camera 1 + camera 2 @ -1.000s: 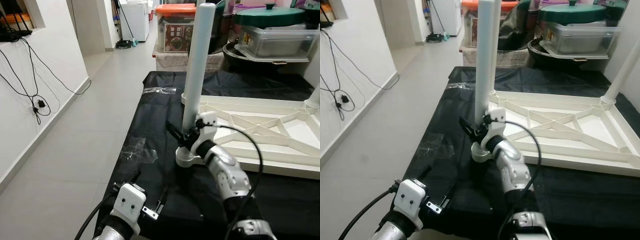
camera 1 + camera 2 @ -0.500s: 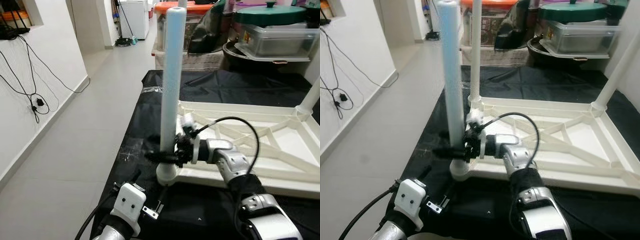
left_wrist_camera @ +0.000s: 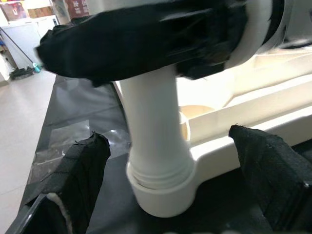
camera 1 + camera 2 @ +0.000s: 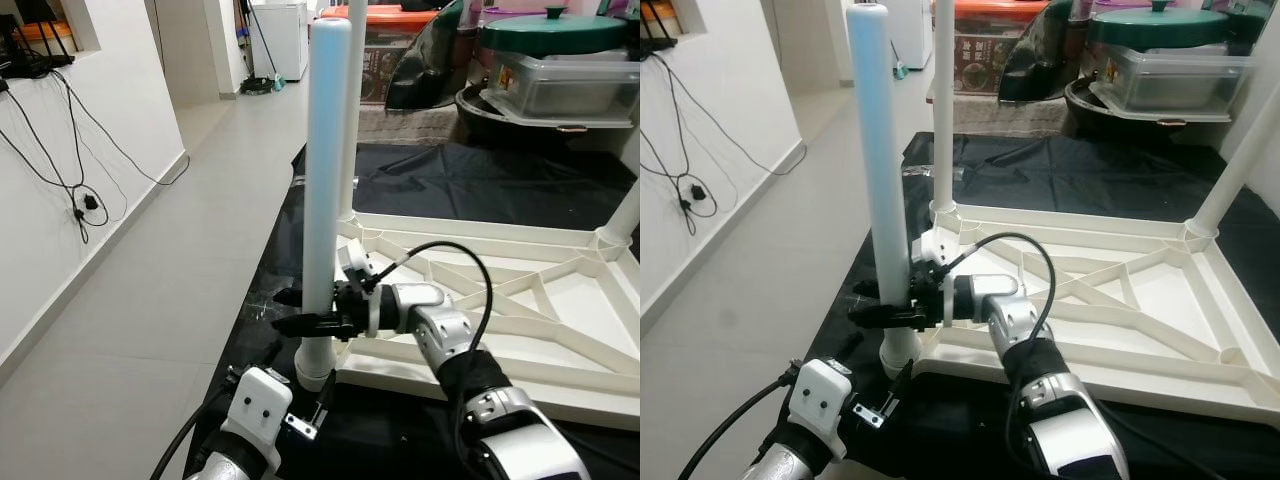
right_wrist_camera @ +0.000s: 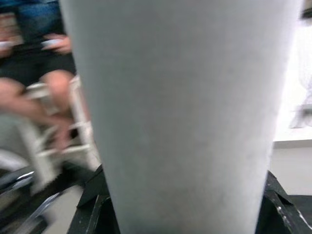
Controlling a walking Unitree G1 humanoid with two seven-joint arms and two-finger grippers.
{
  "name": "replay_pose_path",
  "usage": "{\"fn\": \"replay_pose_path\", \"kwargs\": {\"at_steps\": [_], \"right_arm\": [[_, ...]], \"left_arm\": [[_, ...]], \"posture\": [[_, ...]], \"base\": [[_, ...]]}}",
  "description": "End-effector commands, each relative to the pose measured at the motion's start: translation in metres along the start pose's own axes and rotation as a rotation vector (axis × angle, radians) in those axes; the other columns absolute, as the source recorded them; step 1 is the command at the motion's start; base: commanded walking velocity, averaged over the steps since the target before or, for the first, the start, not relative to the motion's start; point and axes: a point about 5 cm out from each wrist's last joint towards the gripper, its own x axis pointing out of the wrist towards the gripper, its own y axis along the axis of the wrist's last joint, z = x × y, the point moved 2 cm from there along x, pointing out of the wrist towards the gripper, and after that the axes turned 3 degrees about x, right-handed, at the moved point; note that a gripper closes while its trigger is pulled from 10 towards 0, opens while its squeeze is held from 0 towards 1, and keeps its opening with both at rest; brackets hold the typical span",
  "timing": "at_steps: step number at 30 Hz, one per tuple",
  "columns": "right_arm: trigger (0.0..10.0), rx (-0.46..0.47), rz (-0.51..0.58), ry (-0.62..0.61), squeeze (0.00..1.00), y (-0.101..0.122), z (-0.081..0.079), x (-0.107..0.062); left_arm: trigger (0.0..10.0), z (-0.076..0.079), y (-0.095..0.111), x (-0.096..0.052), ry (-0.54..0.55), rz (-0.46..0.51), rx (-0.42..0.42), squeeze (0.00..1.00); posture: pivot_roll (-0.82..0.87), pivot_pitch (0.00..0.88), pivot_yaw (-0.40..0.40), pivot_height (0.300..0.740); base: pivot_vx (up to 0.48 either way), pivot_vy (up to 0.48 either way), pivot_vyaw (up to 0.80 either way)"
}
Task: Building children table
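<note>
Pale, matte plastic forms the round table leg that we hold upright, our right gripper with its jaws pinching the tube low down. Its ribbed foot stands in the near-left corner of the cream, ribbed tabletop frame, which lies upturned on the bench under glossy black sheeting. Our left gripper sits near that foot, jaws spread, apart from it.
</note>
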Motion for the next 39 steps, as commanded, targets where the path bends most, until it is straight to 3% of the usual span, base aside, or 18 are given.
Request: {"fn": "replay_pose_path", "kwargs": {"at_steps": [1,3,4,5,6,8,18,20,21,22,26,27,28,32,33,36,38,39], "right_arm": [[0.0,0.024,0.023,-0.226,0.00,-0.009,0.011,-0.001],[0.0,-0.045,-0.012,-0.637,0.00,-0.014,0.032,-0.015],[0.0,-0.045,-0.012,-0.637,0.00,-0.014,0.032,-0.015],[0.0,-0.024,-0.009,-1.056,0.00,-0.015,0.049,-0.043],[0.0,-0.024,-0.009,-1.056,0.00,-0.015,0.049,-0.043],[0.0,-0.047,-0.001,-1.307,0.00,-0.015,0.047,-0.066],[0.0,0.072,0.085,-1.633,0.00,-0.026,0.024,-0.076],[0.0,0.073,0.083,-1.623,0.00,-0.027,0.023,-0.070],[10.0,0.069,0.084,-1.595,0.00,-0.026,0.022,-0.062],[10.0,0.056,0.125,-1.510,1.00,-0.021,0.021,-0.051],[10.0,0.002,0.204,-1.356,1.00,-0.007,0.020,-0.035],[10.0,-0.004,0.217,-1.321,0.06,-0.004,0.021,-0.034],[10.0,0.008,0.231,-1.248,0.00,-0.003,0.023,-0.029],[10.0,0.038,0.238,-1.109,0.00,-0.001,0.023,-0.021],[10.0,0.072,0.223,-0.941,0.00,0.000,0.022,-0.014],[10.0,0.072,0.223,-0.941,0.00,0.000,0.022,-0.014],[10.0,0.090,0.183,-0.765,0.00,0.000,0.021,-0.011],[10.0,0.089,0.104,-0.561,0.00,-0.001,0.019,-0.014]], "left_arm": [[10.0,0.000,-0.004,-0.002,0.001,-0.014,-0.010,0.00],[10.0,-0.001,-0.004,-0.002,-0.009,-0.015,-0.011,0.00],[10.0,-0.001,-0.004,-0.002,-0.009,-0.015,-0.011,0.00],[10.0,0.000,-0.005,-0.002,-0.018,-0.015,-0.010,0.00],[10.0,0.000,-0.005,-0.002,-0.018,-0.015,-0.010,0.00],[10.0,0.001,-0.005,-0.002,-0.029,-0.015,-0.009,0.00],[10.0,0.000,-0.005,-0.001,-0.021,-0.012,0.000,0.00],[10.0,0.000,-0.005,-0.001,-0.020,-0.012,0.000,0.00],[10.0,0.000,-0.005,-0.001,-0.020,-0.011,0.000,0.00],[10.0,-0.001,-0.005,-0.001,-0.019,-0.010,0.000,0.00],[10.0,-0.001,-0.004,0.000,-0.016,-0.008,-0.001,0.00],[10.0,-0.001,-0.004,0.000,-0.015,-0.007,-0.002,0.00],[10.0,-0.001,-0.004,0.000,-0.014,-0.007,-0.002,0.00],[10.0,-0.001,-0.004,0.000,-0.013,-0.007,-0.002,0.00],[10.0,-0.001,-0.004,0.000,-0.013,-0.006,-0.002,0.00],[10.0,-0.001,-0.004,0.000,-0.013,-0.006,-0.002,0.00],[10.0,-0.001,-0.004,0.000,-0.013,-0.006,-0.002,0.00],[10.0,-0.001,-0.004,0.001,-0.013,-0.005,-0.002,0.00]], "posture": [[-0.01,0.000,0.007,0.740],[-0.02,0.000,0.016,0.740],[-0.02,0.000,0.016,0.740],[-0.03,0.000,0.021,0.740],[-0.03,0.000,0.021,0.740],[-0.03,0.000,0.021,0.740],[-0.02,0.000,0.008,0.740],[-0.02,0.000,0.008,0.740],[-0.02,0.000,0.007,0.740],[-0.02,0.000,0.007,0.740],[-0.02,0.000,0.007,0.740],[-0.02,0.000,0.007,0.740],[-0.02,0.000,0.007,0.740],[-0.02,0.000,0.007,0.740],[-0.02,0.000,0.007,0.740],[-0.02,0.000,0.007,0.740],[-0.02,0.004,0.007,0.740],[-0.02,0.005,0.004,0.740]], "base": [[0.000,0.000,0.00],[0.000,0.000,0.00],[0.000,0.000,0.00],[0.000,0.000,0.00],[0.000,0.000,0.00],[0.000,0.000,0.00],[0.000,0.000,0.00],[0.000,0.000,0.00],[0.000,0.000,0.00],[0.000,0.000,0.00],[0.000,0.000,0.00],[0.000,0.000,0.00],[0.000,0.000,0.00],[0.000,0.000,0.00],[0.000,0.000,0.00],[0.000,0.000,0.00],[0.000,0.000,0.00],[0.000,0.000,0.00]]}}
